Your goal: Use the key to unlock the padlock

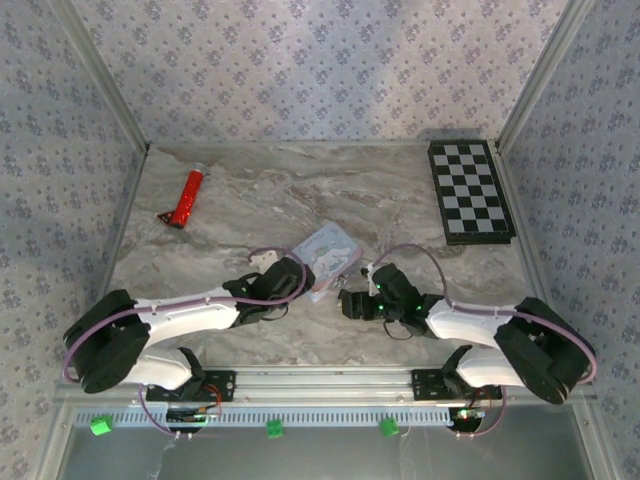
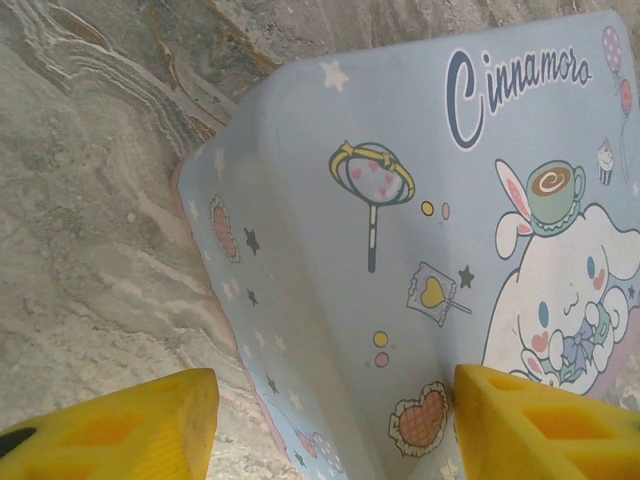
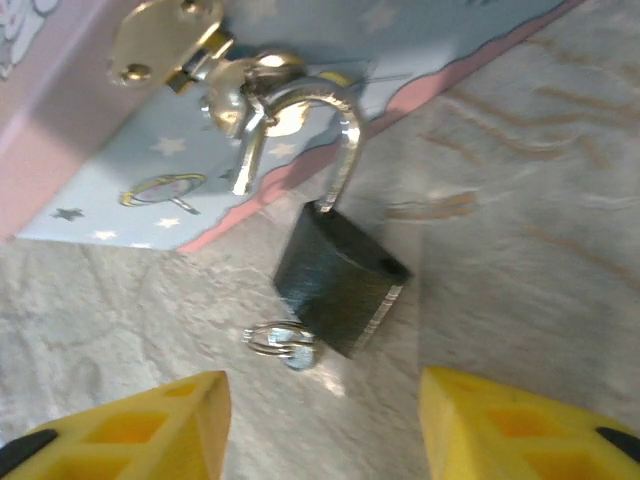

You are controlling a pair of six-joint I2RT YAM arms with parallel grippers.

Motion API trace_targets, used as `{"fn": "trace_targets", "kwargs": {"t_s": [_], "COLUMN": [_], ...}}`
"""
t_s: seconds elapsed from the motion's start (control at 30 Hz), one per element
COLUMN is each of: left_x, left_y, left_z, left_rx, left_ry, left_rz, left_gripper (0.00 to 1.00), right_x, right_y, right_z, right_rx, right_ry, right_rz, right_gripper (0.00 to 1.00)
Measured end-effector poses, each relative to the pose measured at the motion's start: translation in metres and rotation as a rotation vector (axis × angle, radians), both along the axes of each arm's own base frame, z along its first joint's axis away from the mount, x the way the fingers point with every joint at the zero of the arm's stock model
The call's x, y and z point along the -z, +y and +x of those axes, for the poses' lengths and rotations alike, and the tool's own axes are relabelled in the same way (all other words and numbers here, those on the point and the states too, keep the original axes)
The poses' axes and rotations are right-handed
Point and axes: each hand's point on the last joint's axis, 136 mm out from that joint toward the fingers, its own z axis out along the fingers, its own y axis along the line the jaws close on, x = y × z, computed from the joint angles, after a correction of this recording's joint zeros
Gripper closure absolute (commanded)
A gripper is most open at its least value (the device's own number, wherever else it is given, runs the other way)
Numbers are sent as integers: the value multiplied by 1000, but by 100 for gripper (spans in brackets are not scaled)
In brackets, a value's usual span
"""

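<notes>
Grey-veined marble is forming the counter (image 1: 330, 195), boxed in by patterned walls, with a red tube (image 1: 185, 198) and a checkerboard (image 1: 470, 190) lying well apart at the far side. The pastel cartoon tin (image 1: 328, 258) is sitting near the middle of the counter, between the two arms.

In the right wrist view the padlock (image 3: 340, 285) is hanging off the tin's side. Its silver shackle (image 3: 345, 130) is looping through the brass hasp (image 3: 165, 35), and its dark body is tilting down and seems to be resting on the marble. The key (image 3: 298, 352) is poking out of the body's lower end, with its wire ring (image 3: 268, 338) just beside it. One shackle leg is appearing to end clear of the body, so the lock may be sprung, though I cannot tell for sure.

The right hand (image 3: 320, 430) is hovering released, its yellow fingers (image 3: 130, 425) spreading wide on either side of the lock and touching nothing. The left hand (image 2: 330, 440) is partly closed, its fingers straddling the tin's edge and apparently gripping it.

I am judging the step in hand to be gripping and turning the key. The lock is tiny and loose on its shackle, so it is likely to swing away from any push. The left hand should keep bracing the tin. The right should then be closing squarely on the key's head, not on the slippery ring, and twisting gently while keeping the body from rolling
</notes>
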Motion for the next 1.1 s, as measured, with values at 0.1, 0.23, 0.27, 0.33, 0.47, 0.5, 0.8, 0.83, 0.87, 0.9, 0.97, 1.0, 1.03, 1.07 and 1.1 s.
{"fn": "trace_targets", "kwargs": {"t_s": [0.1,0.23,0.27,0.33,0.47,0.5,0.8,0.83,0.87,0.9,0.97,1.0,1.03,1.07,1.1], "left_x": [0,0,0,0,0,0,0,0,0,0,0,0,0,0,0], "left_y": [1,1,1,1,1,1,1,1,1,1,1,1,1,2,3], "left_z": [-1,-1,-1,-1,-1,-1,-1,-1,-1,-1,-1,-1,-1,0,0], "left_rx": [0,0,0,0,0,0,-1,-1,-2,-3,-4,-5,-7,-10,-15], "left_ry": [1,2,2,2,2,2,2,2,2,3,3,4,4,2,0], "left_rz": [3,3,3,3,3,3,2,2,1,0,0,-2,-1,1,3], "left_gripper": [38,38,38,38,38,38,38,38,38,38,38,38,38,38,38], "right_x": [0,1,2,6,9,10,11,11,12,12,12,10,8,8,6], "right_y": [-13,-14,-13,-12,-6,-5,25,27,28,29,33,37,39,42,45], "right_z": [5,10,11,12,17,17,33,34,35,36,39,40,41,41,40], "right_rx": [38,49,50,55,55,53,28,27,28,27,31,30,34,32,24], "right_ry": [-2,12,21,38,56,59,4,-3,-10,-17,-31,-40,-43,-38,-40], "right_rz": [2,12,11,4,-25,-31,-35,-36,-38,-39,-31,-17,-5,12,26], "right_gripper": [45,47,47,48,52,53,59,61,66,70,77,79,82,83,84]}}
